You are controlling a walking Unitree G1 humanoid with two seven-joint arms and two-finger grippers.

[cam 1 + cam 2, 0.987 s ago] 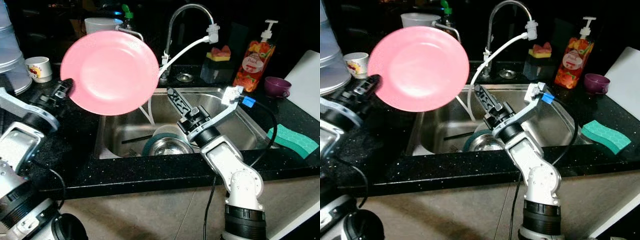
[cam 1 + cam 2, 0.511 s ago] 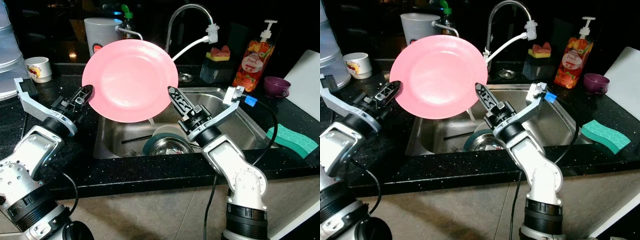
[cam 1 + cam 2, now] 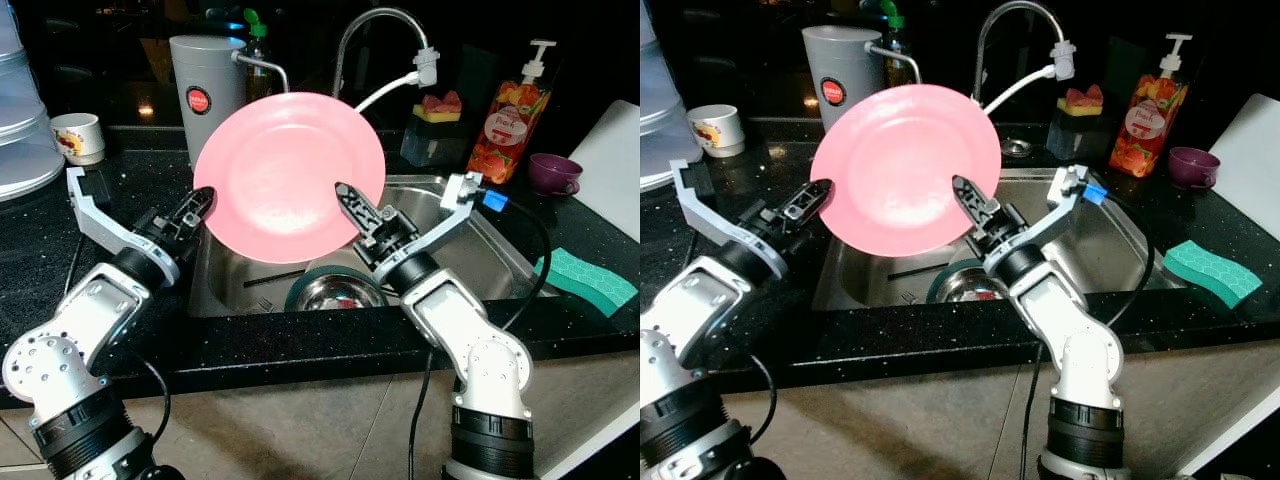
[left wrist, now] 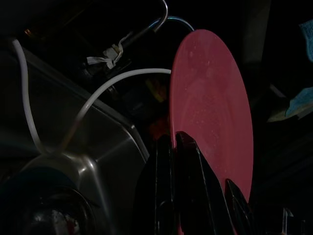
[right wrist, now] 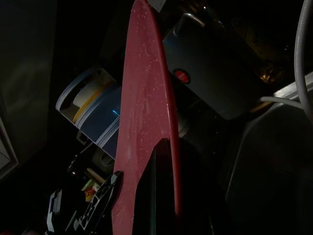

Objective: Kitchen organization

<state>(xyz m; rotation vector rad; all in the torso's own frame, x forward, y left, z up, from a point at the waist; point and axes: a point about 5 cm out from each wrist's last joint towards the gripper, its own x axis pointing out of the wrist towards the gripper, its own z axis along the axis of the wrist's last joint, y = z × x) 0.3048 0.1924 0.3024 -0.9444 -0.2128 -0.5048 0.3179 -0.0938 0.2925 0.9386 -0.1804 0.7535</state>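
plate (image 3: 290, 175) upright above sink (image 3: 480, 250), face to camera | left tool (image 3: 197, 200) clamps plate's left rim | right tool (image 3: 350, 200) at plate's lower right rim, 1 finger (image 5: 156, 196) each side, grip cannot tell | bowl (image 3: 335, 292) in basin below | faucet (image 3: 375, 30), kettle (image 3: 205, 95) close behind plate | black table (image 3: 40, 230) open at left

My head pair looks down on the sink (image 3: 470, 250); wrist cameras sight close along the plate (image 4: 215, 107) edge.
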